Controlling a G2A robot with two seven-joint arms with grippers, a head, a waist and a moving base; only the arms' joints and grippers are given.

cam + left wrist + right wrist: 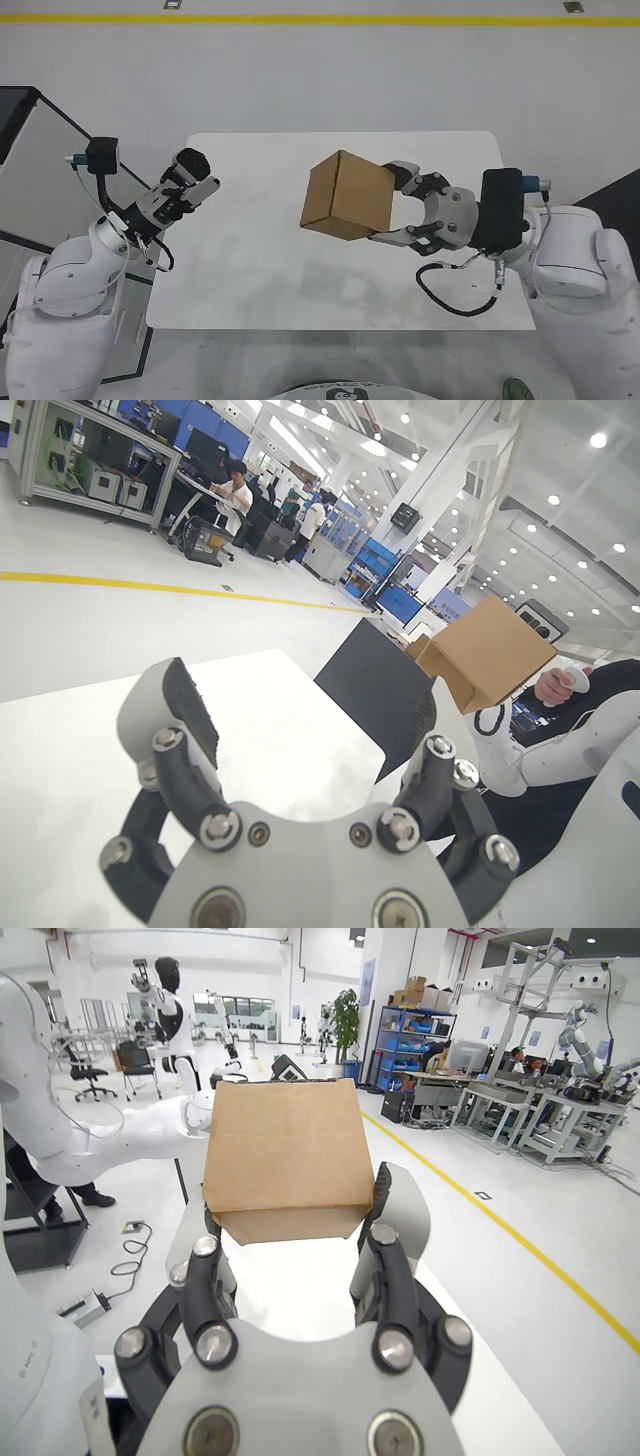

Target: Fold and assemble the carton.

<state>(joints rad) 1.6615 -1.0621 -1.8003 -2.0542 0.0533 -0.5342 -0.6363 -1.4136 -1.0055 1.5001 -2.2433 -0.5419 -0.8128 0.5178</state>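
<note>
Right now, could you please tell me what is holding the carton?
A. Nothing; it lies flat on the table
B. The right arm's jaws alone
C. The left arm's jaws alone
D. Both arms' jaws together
B: in the right wrist view the right jaws press on two opposite sides of the carton, while the left jaws stand open with nothing between them, well apart from it.

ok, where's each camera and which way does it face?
Top view: above the arms, looking down at the white table; both arms show.
Left wrist view: behind the open left gripper, facing the brown cardboard carton across the table.
Right wrist view: behind the right gripper, which clamps the carton.
Shared: all three show the carton.
</note>
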